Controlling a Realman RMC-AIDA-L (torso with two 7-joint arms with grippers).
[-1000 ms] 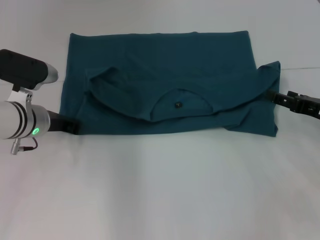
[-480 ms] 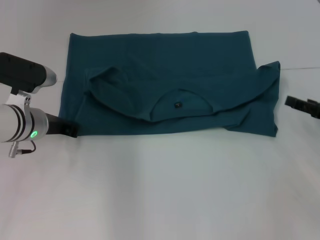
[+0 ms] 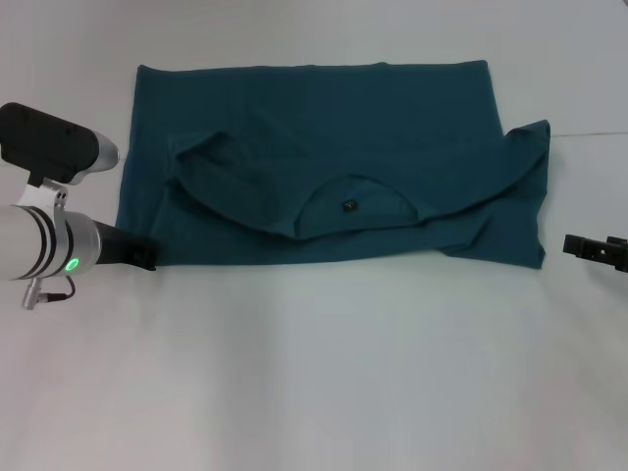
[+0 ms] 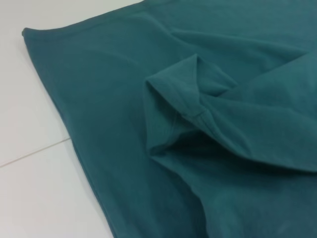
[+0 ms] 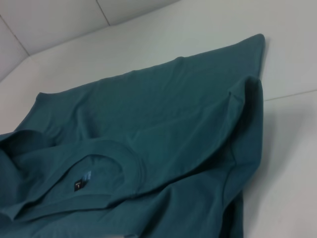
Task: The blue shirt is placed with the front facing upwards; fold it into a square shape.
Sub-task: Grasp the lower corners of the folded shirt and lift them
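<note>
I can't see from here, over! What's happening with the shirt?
Left end effector at the shirt's near left corner. Right end effector off it, right side. Shirt folded across, neck visible. Nothing blocking.

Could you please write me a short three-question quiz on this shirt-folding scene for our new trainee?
1. True or false: the dark teal-blue cotton T-shirt lies folded on the white table, neckline tag showing.
2. Which pincer touches the shirt? A) left pincer at the near left corner B) right pincer C) both
3. Fill in: the right pincer sits off the shirt's ____ edge, apart from the cloth.

Key: 1 true. 2 A, holding the shirt at that corner. 3 right.
</note>
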